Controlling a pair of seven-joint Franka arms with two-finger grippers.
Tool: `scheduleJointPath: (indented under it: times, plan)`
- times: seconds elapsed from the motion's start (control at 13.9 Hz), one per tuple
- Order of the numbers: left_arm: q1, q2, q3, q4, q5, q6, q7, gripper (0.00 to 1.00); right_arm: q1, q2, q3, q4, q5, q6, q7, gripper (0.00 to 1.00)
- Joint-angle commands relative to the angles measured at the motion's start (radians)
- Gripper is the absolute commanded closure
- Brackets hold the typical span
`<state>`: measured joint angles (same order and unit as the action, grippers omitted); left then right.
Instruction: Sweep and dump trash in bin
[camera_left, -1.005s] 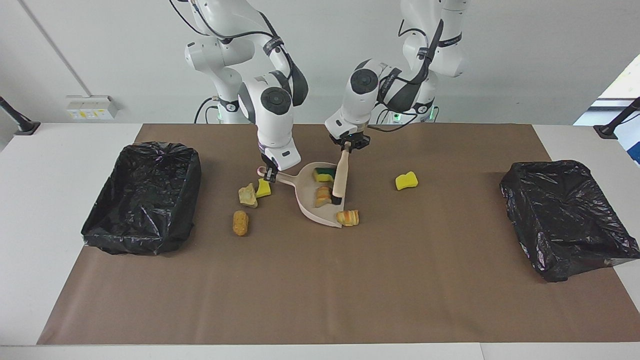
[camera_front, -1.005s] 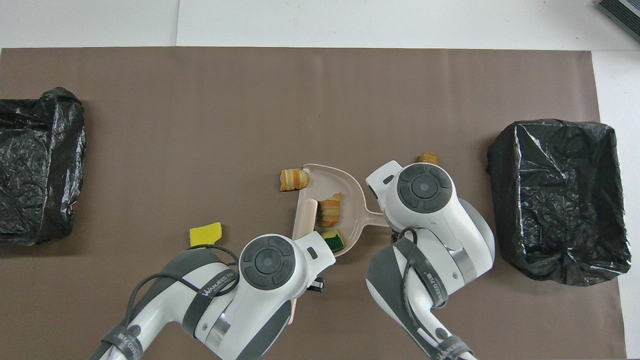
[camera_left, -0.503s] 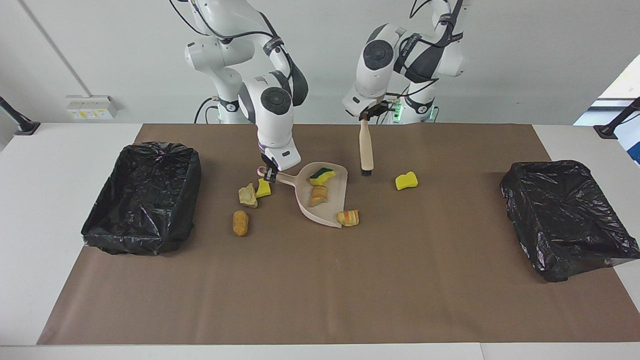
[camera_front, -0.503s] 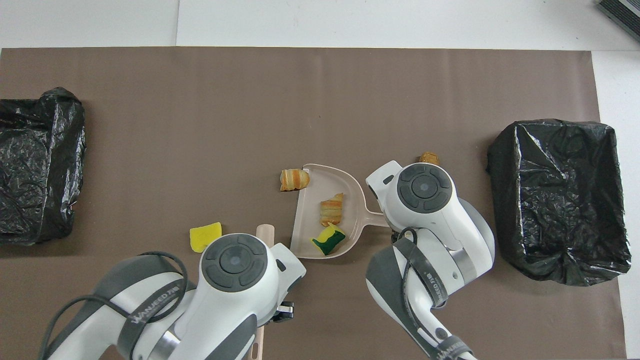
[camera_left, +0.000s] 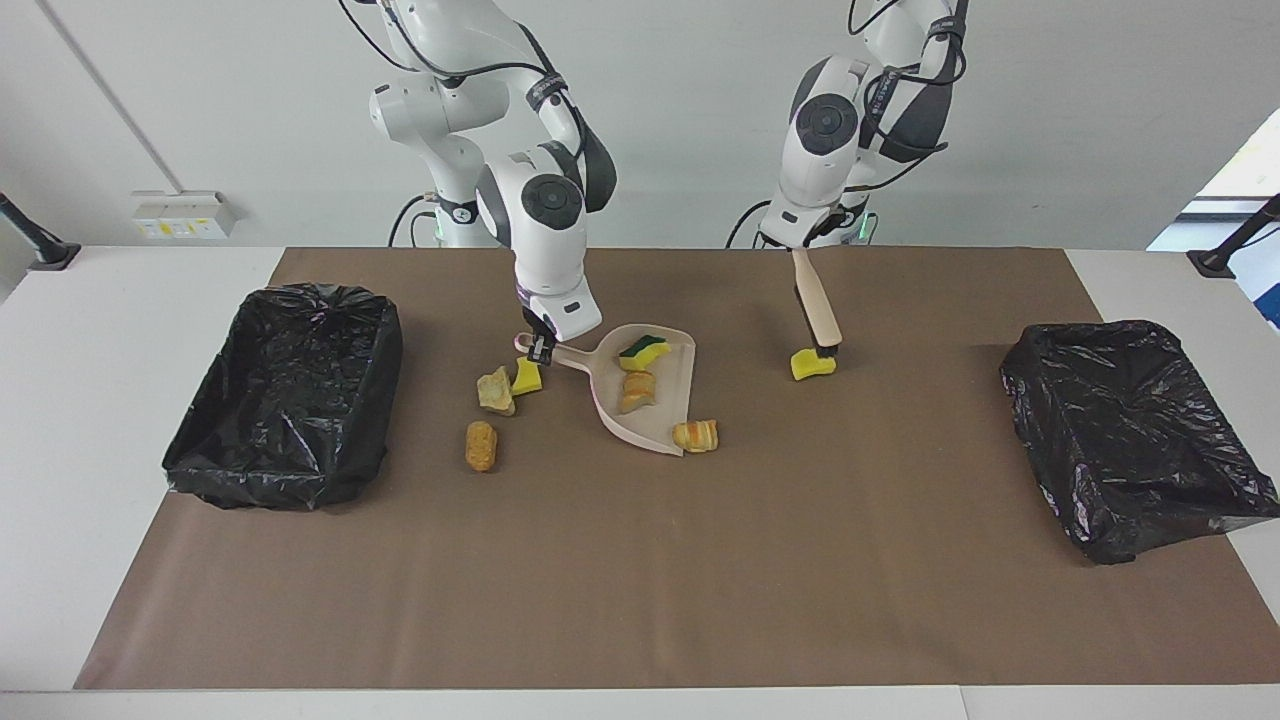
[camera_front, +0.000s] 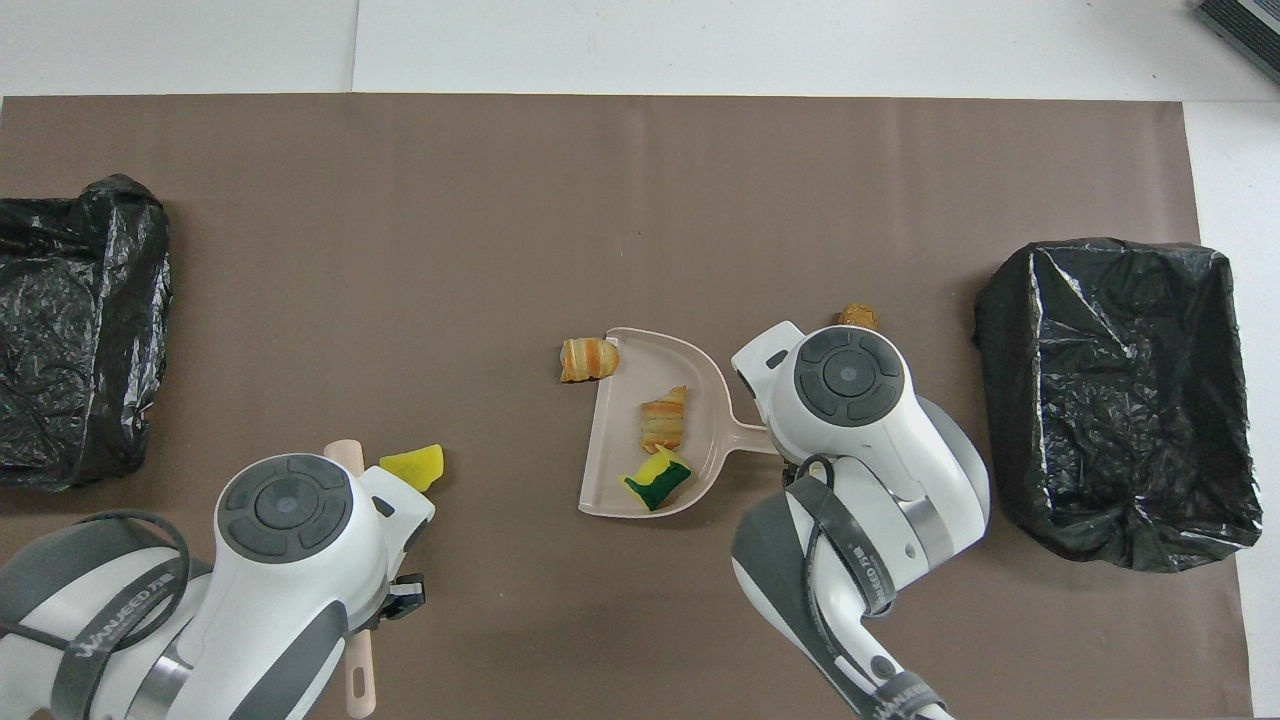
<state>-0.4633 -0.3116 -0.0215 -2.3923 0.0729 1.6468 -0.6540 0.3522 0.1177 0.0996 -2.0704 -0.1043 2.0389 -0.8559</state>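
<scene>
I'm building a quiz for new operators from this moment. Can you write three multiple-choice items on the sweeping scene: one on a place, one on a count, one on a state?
1. Where is the brush tip?
A. inside the dustpan
B. at the lone yellow sponge piece
C. over a bin

2. How many trash pieces lie in the dustpan?
A. two
B. none
C. five

3. What is the right gripper doing?
A. hanging open over a bin
B. lifting a sponge
C. shut on the dustpan's handle

Answers:
1 B: the bristles are held up beside the yellow sponge piece, toward the left arm's end of the table.
2 A: only the green-and-yellow sponge and a bread lump lie inside.
3 C: it sits on the handle while the left gripper holds the brush.
</scene>
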Motion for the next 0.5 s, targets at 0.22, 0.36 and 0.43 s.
scheduleJointPath:
  times: [0.22, 0.36, 0.43]
  plan:
    - [-0.017, 0.1, -0.021, -0.101, 0.018, 0.281, -0.151, 1.0, -0.004, -0.016, 0.003, -0.011, 0.008, -0.006, 0.018, 1.0]
    - [-0.057, 0.207, -0.021, -0.026, -0.068, 0.335, -0.147, 1.0, -0.004, -0.016, 0.005, -0.011, 0.008, -0.006, 0.018, 1.0]
    - [-0.067, 0.245, -0.023, 0.02, -0.121, 0.369, -0.144, 1.0, -0.005, -0.016, 0.003, -0.011, 0.008, -0.006, 0.018, 1.0]
